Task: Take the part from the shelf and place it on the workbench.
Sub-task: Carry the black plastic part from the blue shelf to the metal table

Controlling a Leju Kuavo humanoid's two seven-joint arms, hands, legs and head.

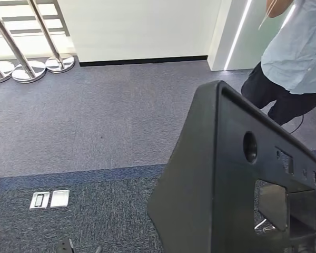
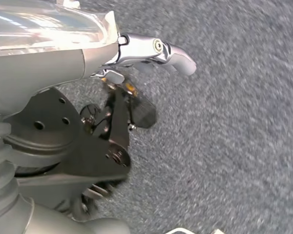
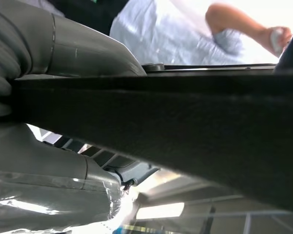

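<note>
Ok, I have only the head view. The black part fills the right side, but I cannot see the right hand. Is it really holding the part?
Observer: Yes. In the right wrist view the right hand grips the black part, with grey hand surfaces on both sides of its edge.
Operator: And the left hand?
Observer: The left hand holds nothing and hangs over the grey carpet.
Operator: And the person?
Observer: The person has one arm raised, beyond the part.

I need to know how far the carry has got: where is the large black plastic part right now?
The large black plastic part fills the head view's lower right, raised above the grey carpet floor, with a person in a light blue shirt just beyond it; the right hand grips its edge.
</note>
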